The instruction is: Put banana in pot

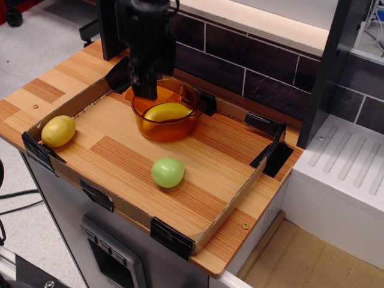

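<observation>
The yellow banana [167, 111] lies inside the translucent orange pot [187, 123], which stands at the back of the cardboard tray. My black gripper [146, 91] hangs over the pot's left rear rim, just above and left of the banana. It holds nothing, and the banana lies free of it. The fingers show as one dark mass, so the gap between them is hard to make out.
A round yellow lemon-like fruit [58, 131] lies at the tray's left corner. A green ball-shaped fruit [168, 172] lies in the tray's front middle. The low cardboard tray wall [120, 207] has black clips. A dark tiled wall [240, 66] stands behind, and a white unit [342, 168] at the right.
</observation>
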`<state>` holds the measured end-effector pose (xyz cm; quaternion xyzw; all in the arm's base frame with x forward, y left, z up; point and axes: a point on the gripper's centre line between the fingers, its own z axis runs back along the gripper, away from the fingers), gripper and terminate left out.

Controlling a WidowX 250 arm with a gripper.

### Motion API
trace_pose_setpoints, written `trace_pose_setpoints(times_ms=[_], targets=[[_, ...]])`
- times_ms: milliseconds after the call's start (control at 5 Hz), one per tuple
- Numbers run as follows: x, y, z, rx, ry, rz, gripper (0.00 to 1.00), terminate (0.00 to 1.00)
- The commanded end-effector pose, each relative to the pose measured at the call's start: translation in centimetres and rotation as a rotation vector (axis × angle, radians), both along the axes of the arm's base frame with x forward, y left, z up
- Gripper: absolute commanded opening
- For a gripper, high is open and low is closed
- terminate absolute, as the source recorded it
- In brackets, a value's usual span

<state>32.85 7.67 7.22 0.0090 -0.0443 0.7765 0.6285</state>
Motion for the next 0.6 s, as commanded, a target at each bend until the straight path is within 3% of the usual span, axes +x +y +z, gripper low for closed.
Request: trace_pose_setpoints(times_ms=[0, 200, 400], targets=[[0.46, 0.16, 8.46, -0.067, -0.082, -0.045, 1.0, 0.0], [0.46, 0.16, 8.46, -0.067, -0.082, -0.045, 1.0, 0.0], [0.46, 0.16, 8.46, -0.067, -0.082, -0.045, 1.0, 1.0]])
